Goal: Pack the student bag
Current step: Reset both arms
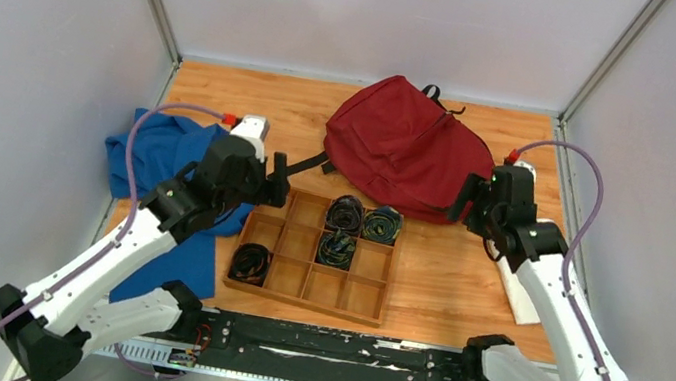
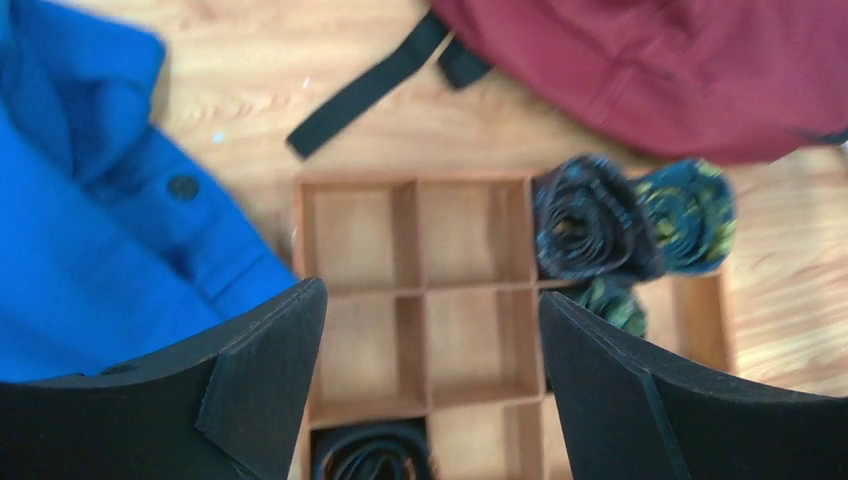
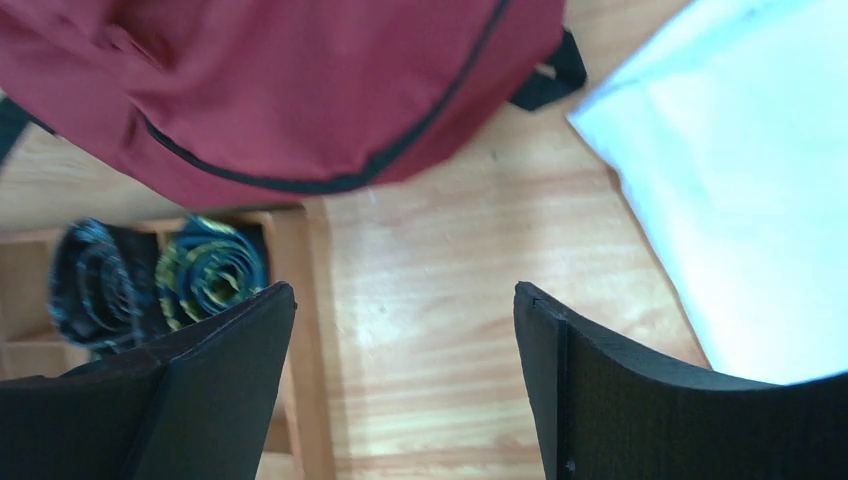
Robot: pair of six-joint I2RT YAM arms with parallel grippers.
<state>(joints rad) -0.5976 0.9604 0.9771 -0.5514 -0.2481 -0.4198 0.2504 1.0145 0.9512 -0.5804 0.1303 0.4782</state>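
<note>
The dark red student bag lies flat at the back middle of the table, its black strap trailing left. It also shows in the left wrist view and the right wrist view. My left gripper is open and empty above the back left corner of the wooden tray; its jaws stand wide over empty compartments. My right gripper is open and empty at the bag's right front edge, over bare table.
The tray holds three rolled patterned ties at back right and a rolled black belt at front left. A blue cloth garment lies at left under my left arm. A white object lies at right under my right arm.
</note>
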